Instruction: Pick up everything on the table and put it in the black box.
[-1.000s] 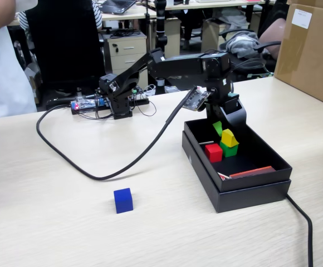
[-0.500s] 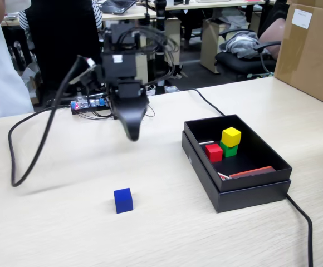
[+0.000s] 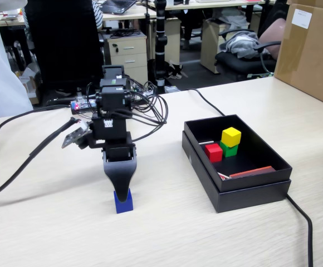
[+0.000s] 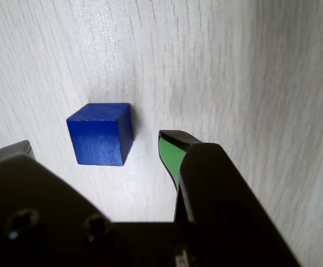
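A blue cube lies on the pale wood table. My gripper hangs straight down just over it. In the wrist view the jaws stand open, with green-padded fingertips on either side of the cube and not touching it. The black box sits to the right in the fixed view. Inside it a yellow cube rests on a green cube, with a red cube beside them and a thin red strip near the front.
Black cables trail over the table to the left of the arm, and another cable runs off the front right. A brown carton stands at the right edge. The arm's base and a circuit board sit behind.
The arm has swung left from over the black box and come down, so the gripper now hangs over the blue cube. The cubes in the box have not moved.
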`<state>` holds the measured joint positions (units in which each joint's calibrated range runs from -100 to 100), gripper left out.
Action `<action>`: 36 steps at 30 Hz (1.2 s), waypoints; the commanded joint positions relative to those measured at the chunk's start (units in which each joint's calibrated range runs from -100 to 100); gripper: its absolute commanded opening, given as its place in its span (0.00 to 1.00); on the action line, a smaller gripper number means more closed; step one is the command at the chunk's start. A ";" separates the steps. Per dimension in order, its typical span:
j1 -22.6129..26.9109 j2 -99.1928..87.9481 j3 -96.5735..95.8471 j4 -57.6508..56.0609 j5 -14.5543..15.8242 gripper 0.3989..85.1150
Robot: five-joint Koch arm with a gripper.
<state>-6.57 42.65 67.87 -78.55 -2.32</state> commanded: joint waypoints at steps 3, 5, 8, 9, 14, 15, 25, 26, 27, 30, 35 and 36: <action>-0.39 0.66 5.84 1.27 -1.71 0.47; -0.39 1.12 5.93 2.22 -1.76 0.37; -0.39 2.50 6.02 2.57 -1.61 0.26; -0.44 3.07 6.38 2.57 -1.51 0.16; -0.54 -1.40 4.48 1.79 -0.93 0.08; -0.29 -5.76 2.58 1.19 -0.59 0.07; 12.99 -44.32 -8.12 -3.13 5.62 0.08; 14.46 -44.09 -8.21 -3.13 6.40 0.08; 15.92 -43.51 -8.30 -3.13 7.23 0.08; 18.95 -39.50 -8.12 -3.13 9.33 0.08; 20.95 -30.55 -7.67 -3.13 10.99 0.08; 21.00 -29.17 -7.67 -3.13 11.18 0.08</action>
<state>13.99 13.01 58.01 -80.49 8.13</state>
